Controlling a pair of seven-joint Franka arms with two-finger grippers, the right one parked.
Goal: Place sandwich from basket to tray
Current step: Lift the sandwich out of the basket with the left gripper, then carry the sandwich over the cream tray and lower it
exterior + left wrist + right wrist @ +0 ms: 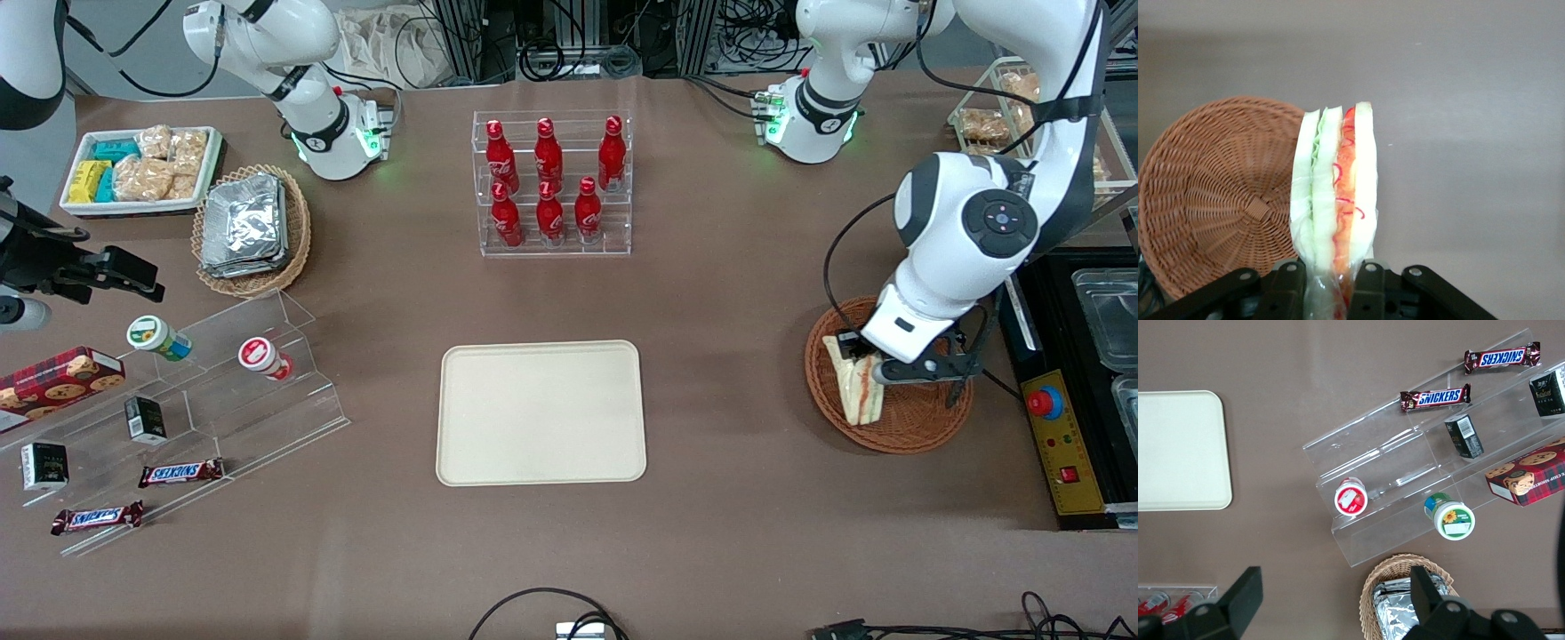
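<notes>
The clear-wrapped sandwich (855, 382) (1335, 193) hangs upright in my gripper (876, 363) (1333, 293), which is shut on its wrapped end. It is lifted above the reddish-brown wicker basket (916, 418) (1218, 200), over the basket's edge that faces the tray. White bread with green and red-orange layers shows along the wedge's edge. Nothing else lies in the basket. The cream-beige tray (540, 412) (1178, 450) lies bare at the table's middle, well away toward the parked arm's end from the basket.
A clear rack of red bottles (553, 182) stands farther from the front camera than the tray. A yellow control box (1062, 444) lies beside the basket. An acrylic stepped stand (187, 391) with snacks and a foil-packet basket (251, 229) sit toward the parked arm's end.
</notes>
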